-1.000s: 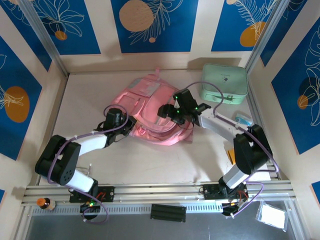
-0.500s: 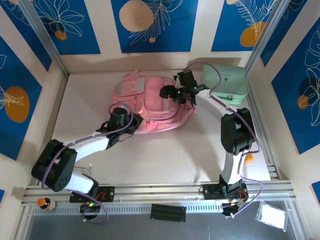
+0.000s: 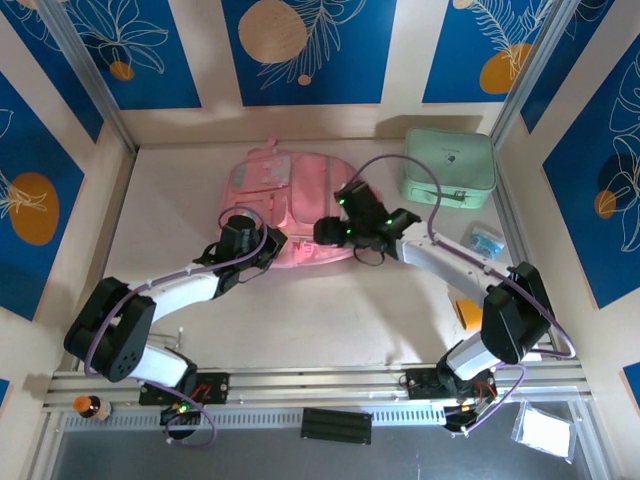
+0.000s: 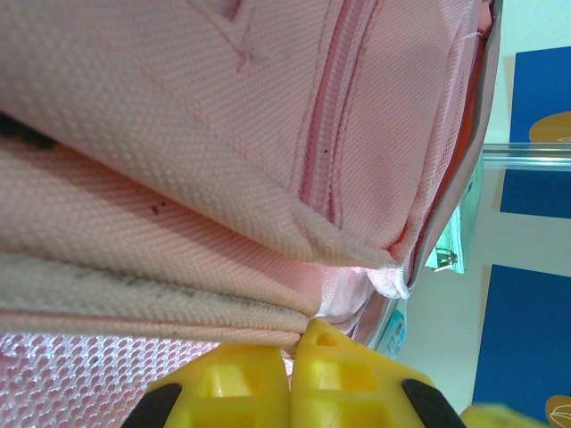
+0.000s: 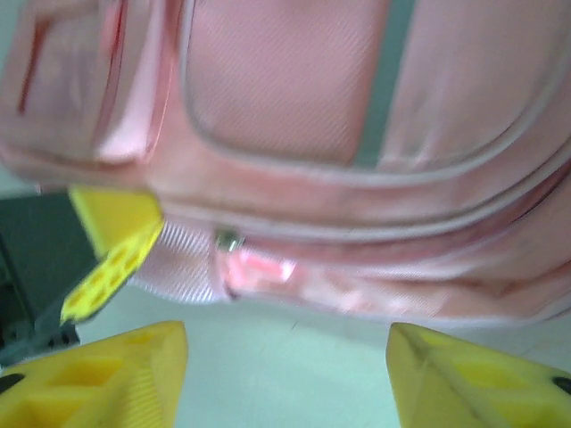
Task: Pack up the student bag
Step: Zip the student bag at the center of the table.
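Note:
The student bag (image 3: 290,195) is a big pink backpack lying flat at the middle back of the table. My left gripper (image 3: 268,247) is at its near left edge; in the left wrist view the yellow fingers (image 4: 299,346) are shut, pinching a fold of the pink fabric (image 4: 223,196). My right gripper (image 3: 330,233) hangs at the bag's near right edge. In its wrist view the jaws (image 5: 285,339) stand open over bare table, just short of the bag (image 5: 294,98) and a zipper pull (image 5: 254,267), with nothing between them.
A mint green hard case (image 3: 448,167) stands at the back right. A small blue packet (image 3: 485,238) and an orange item (image 3: 465,312) lie along the right side. Frame posts and patterned walls close in the table.
The bag went from rumpled to lying flatter and farther back. My right gripper swung up to the bag's far right, then back down to its near edge, jaws narrowing. The left keeps its grip.

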You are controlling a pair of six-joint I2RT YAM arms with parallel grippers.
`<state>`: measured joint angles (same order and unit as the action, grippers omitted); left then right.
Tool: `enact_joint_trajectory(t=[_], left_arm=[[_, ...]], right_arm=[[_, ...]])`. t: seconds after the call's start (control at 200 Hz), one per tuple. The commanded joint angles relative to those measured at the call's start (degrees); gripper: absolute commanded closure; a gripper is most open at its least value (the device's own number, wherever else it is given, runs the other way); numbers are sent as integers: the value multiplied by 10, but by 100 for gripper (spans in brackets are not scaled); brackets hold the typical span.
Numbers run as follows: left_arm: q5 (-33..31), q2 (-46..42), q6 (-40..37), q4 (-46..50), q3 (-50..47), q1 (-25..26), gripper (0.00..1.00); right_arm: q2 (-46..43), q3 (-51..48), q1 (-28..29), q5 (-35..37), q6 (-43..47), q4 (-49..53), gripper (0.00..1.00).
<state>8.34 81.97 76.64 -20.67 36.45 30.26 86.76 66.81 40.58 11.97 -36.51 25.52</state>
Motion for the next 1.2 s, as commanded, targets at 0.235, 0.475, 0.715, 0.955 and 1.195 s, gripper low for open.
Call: enact_joint_trajectory(t=[0.235, 0.475, 0.715, 0.955, 1.195], left_arm=[[6, 3, -2, -43, 21, 8, 100], [11, 8, 0, -42, 23, 8, 100], [15, 10, 3, -40, 22, 8, 100], [14, 10, 2, -34, 27, 5, 100], [19, 9, -5, -36, 21, -1, 100]], right_arm=[[114, 63, 79, 85, -25, 15, 54], [183, 128, 100, 114, 5, 32, 62], [215, 153, 96, 160, -16, 68, 69], [213, 150, 93, 177, -16, 67, 80], [163, 79, 77, 163, 8, 27, 84]])
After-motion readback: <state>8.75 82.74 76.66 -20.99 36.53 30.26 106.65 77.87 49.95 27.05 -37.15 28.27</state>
